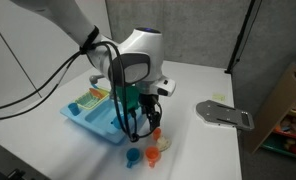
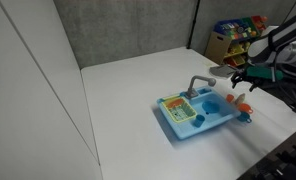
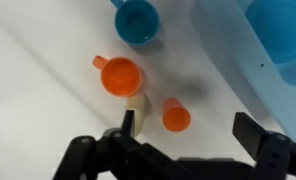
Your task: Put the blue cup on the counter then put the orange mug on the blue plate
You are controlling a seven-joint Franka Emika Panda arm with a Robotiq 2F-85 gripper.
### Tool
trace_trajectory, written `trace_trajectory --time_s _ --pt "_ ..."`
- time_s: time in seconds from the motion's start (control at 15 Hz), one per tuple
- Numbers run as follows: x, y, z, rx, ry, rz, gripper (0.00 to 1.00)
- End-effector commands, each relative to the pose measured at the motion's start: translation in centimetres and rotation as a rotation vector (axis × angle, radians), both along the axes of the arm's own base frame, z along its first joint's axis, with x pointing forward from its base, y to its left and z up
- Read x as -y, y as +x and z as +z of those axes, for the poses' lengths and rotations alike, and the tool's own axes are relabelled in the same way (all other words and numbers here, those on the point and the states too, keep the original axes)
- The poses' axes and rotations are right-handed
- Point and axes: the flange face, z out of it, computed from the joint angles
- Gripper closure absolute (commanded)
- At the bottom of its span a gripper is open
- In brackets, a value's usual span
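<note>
Already the blue cup [image 3: 138,20] stands on the white counter [image 3: 38,60], close to the orange mug [image 3: 120,75]. The gripper [image 3: 186,135] hovers above them, jaws spread and empty. A small orange piece [image 3: 176,115] and a cream piece [image 3: 136,105] sit just beside the mug, so a slightly off descent could pinch the wrong toy or knock the mug away from the light-blue sink [image 3: 238,60]

Glossy plastic: orange mug [image 3: 120,76], blue cup [image 3: 138,22]; smooth matt white: counter [image 3: 38,95].
</note>
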Motion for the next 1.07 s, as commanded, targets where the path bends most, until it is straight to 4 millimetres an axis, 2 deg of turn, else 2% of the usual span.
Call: trace_trajectory --time_s 0.0,0.4,1.0 --pt "0.0 0.1 0.1 -0.001 0.001 0.000 0.00" --pt "1.5 -0.7 -1.1 -0.015 -0.008 -0.039 0.00" --pt "4.5 -3.1 -4.1 -0.087 -0.026 -0.090 0.00"
